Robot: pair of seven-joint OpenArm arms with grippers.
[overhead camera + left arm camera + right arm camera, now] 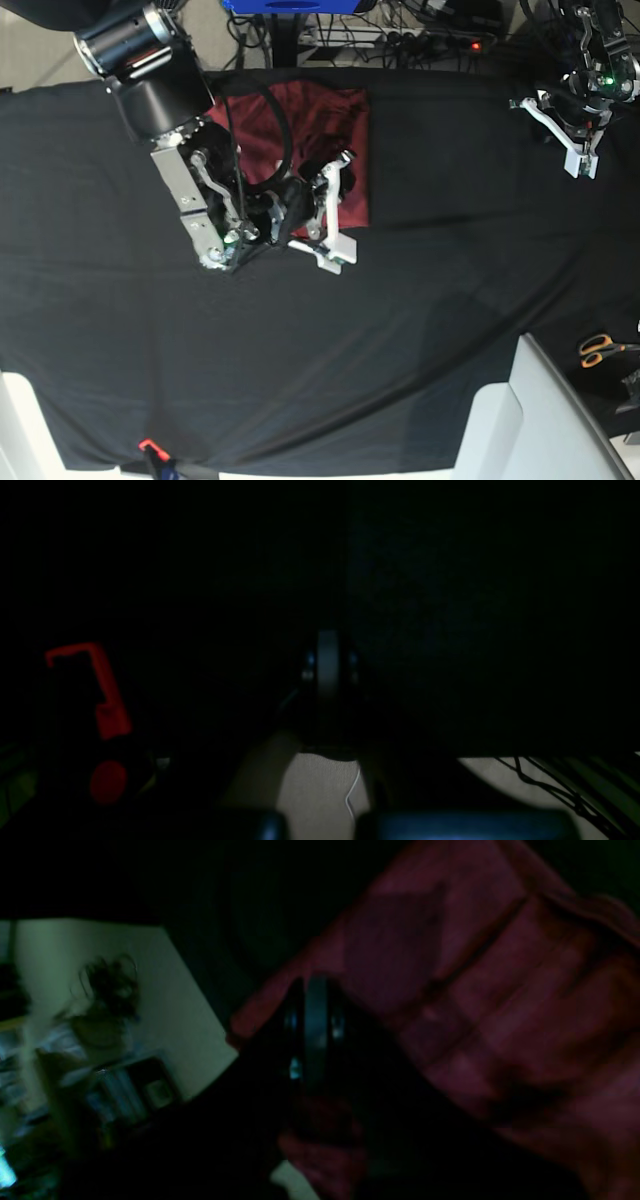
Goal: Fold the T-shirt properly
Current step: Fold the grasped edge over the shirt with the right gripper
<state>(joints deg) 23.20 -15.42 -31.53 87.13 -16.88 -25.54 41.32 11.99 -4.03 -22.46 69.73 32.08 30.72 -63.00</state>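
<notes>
**Ana:** What does the left wrist view show?

**Ben:** It is very dark. The left gripper [328, 680] has its jaws pressed together with nothing in them. Below it sits the black table [475, 630], and a red clamp [102, 690] shows off to the side.

**Ana:** And the right wrist view?

**Ben:** The right gripper [315, 1032] has its jaws together too. The T-shirt [475, 1005] lies right behind and beside it. A bit of red cloth shows under the jaws, but it is too dark to tell if they pinch it.

**Ana:** And the base view?

**Ben:** The T-shirt [320, 130] is a small folded block near the far side of the table [400, 330]. The right gripper [322, 232] is at its near edge. The left gripper [570, 140] is well apart, over bare cloth. The scissors [603, 348] lie far off.

**Ana:** What would do the job well?

**Ben:** The fold looks nearly done. The arm should likely lift away slowly, so the soft cloth is not dragged open.
</notes>
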